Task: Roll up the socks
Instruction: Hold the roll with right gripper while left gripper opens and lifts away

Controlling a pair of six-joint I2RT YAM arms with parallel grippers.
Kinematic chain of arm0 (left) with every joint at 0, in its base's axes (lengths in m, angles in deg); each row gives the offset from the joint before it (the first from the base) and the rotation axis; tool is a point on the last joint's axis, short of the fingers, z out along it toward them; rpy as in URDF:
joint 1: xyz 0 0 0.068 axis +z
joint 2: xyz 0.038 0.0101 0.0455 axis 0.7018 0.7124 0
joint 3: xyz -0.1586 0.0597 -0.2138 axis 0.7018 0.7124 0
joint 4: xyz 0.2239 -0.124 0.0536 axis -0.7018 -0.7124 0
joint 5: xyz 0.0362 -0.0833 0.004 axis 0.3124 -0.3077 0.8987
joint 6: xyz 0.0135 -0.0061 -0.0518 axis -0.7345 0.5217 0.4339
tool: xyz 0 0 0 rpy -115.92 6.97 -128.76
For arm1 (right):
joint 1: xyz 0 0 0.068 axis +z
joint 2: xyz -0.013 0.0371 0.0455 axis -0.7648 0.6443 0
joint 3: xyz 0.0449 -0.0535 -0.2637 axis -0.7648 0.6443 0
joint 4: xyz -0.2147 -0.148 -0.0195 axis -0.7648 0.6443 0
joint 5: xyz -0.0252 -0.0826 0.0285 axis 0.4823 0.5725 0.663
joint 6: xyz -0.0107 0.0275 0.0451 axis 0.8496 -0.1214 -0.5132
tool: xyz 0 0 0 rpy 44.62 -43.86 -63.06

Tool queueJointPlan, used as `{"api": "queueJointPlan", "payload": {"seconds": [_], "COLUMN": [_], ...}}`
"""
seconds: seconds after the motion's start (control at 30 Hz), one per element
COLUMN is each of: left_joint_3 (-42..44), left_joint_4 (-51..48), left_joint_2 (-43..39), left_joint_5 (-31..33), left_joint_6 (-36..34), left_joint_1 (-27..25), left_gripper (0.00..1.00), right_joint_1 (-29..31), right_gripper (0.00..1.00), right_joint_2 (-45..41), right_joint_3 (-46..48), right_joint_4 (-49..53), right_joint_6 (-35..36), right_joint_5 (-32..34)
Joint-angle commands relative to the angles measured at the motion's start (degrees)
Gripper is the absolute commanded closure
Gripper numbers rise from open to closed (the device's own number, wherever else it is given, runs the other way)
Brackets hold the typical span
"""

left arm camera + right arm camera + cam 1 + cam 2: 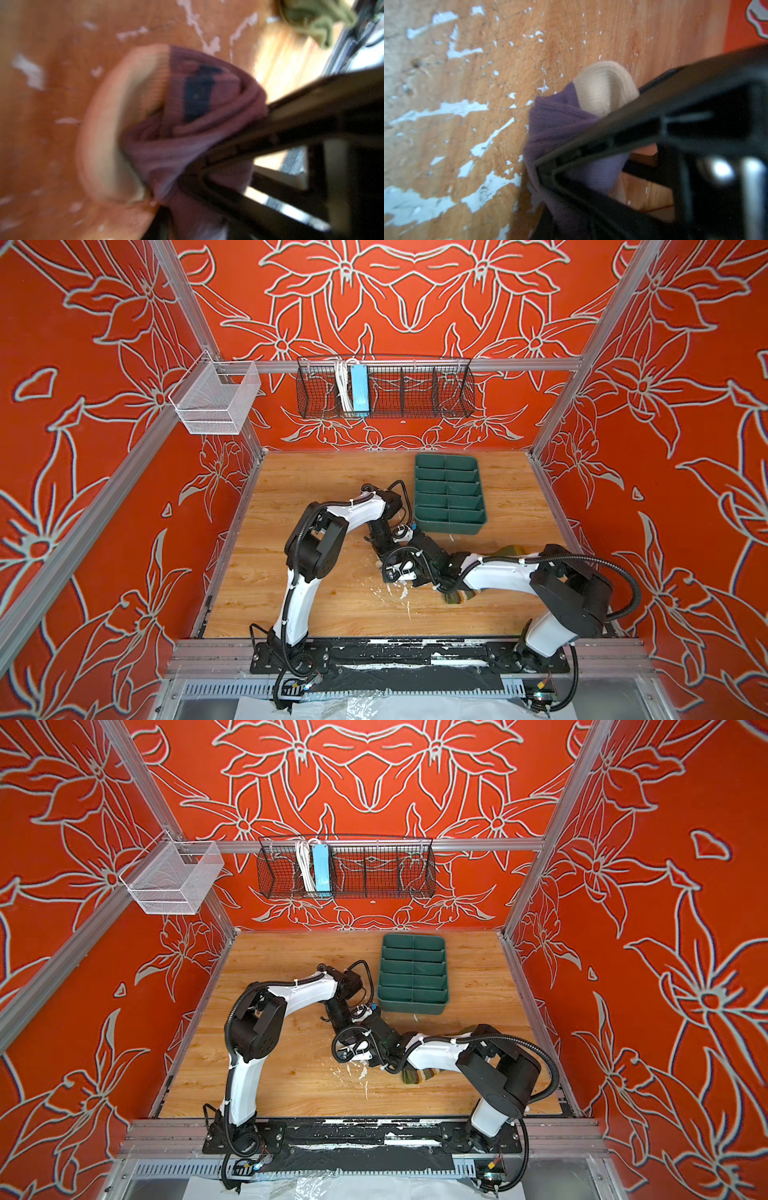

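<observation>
Our right hand [542,168] and left hand [187,176] press into the bunched purple knit sock [556,120], cream-toed, mid-way across the scuffed wooden desk [316,597]; clamped or loose, we cannot tell. The olive-green striped sock [461,596] lies at four o'clock from them, under the right forearm [498,574].

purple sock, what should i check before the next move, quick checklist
1. Right fingers pinching the purple sock: ok.
2. Left fingers gripping it: cannot tell, the left wrist view is blurred.
3. Purple sock rolled tight: cannot tell; it is bunched, with the cream toe sticking out.
4. Olive sock rolled: not ok, it lies unrolled on the table under the right arm.
5. Tray compartments free: ok.
</observation>
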Motion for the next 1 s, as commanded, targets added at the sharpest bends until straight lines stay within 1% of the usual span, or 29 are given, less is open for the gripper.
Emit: {"api": "queueJointPlan", "payload": {"seconds": [0.0,0.03,0.13,0.2,0.33,0.4,0.47,0.5,0.57,0.63,0.73,0.77,0.83,0.87,0.9,0.97], "left_joint_3": [3.85,5.11,8.57,12.18,22.28,28.69,35.31,38.44,42.44,43.81,43.60,42.51,38.24,35.10,31.90,27.33], "left_joint_4": [11.08,12.61,17.22,21.83,34.09,41.30,48.46,51.36,53.73,53.18,51.21,49.23,41.35,36.58,32.34,25.89], "left_joint_2": [-7.95,-10.20,-16.61,-22.36,-36.75,-45.71,-54.49,-59.04,-68.07,-75.06,-83.99,-86.01,-87.32,-86.23,-84.31,-80.16], "left_joint_5": [5.78,6.18,10.28,15.80,31.21,39.79,46.43,47.73,46.78,44.69,37.75,33.96,21.54,15.43,11.44,4.70], "left_joint_6": [2.36,2.14,2.66,3.92,5.83,6.73,6.87,7.01,7.06,7.49,8.11,7.66,3.43,1.55,0.20,-2.67], "left_joint_1": [-0.33,-0.33,-0.24,-0.24,-0.24,-0.18,0.00,0.51,2.09,3.87,5.97,6.08,6.08,6.08,6.08,5.99], "left_gripper": [0.03,0.03,0.03,0.03,0.03,0.03,0.03,0.03,0.03,0.03,0.03,0.03,0.03,0.02,0.00,0.06], "right_joint_1": [0.01,0.01,0.09,0.18,0.23,0.09,-0.34,-0.61,-1.32,-2.19,-4.00,-4.83,-6.36,-7.28,-8.02,-9.25], "right_gripper": [1.00,1.00,1.00,1.00,1.00,1.00,1.00,1.00,1.00,1.00,1.00,1.00,1.00,1.00,1.00,1.00], "right_joint_2": [0.57,0.66,0.77,0.89,1.82,3.27,5.12,6.25,8.27,10.29,13.97,15.56,18.61,20.30,21.83,24.56], "right_joint_3": [-1.19,-1.56,-1.81,-2.45,-4.78,-7.16,-10.01,-11.76,-14.97,-17.91,-22.72,-24.58,-28.45,-30.79,-32.84,-36.19], "right_joint_4": [14.91,16.20,18.79,20.50,24.06,28.12,32.65,35.11,39.51,43.70,50.11,52.31,56.48,58.55,60.15,63.14], "right_joint_6": [-3.57,-4.71,-6.58,-7.34,-8.86,-8.62,-8.69,-8.69,-8.57,-7.94,-6.17,-5.99,-5.54,-5.65,-6.01,-6.13], "right_joint_5": [-3.31,-3.74,-5.21,-5.51,-6.91,-9.09,-11.50,-12.88,-15.53,-18.41,-22.53,-23.90,-26.46,-27.59,-28.31,-29.75]}}
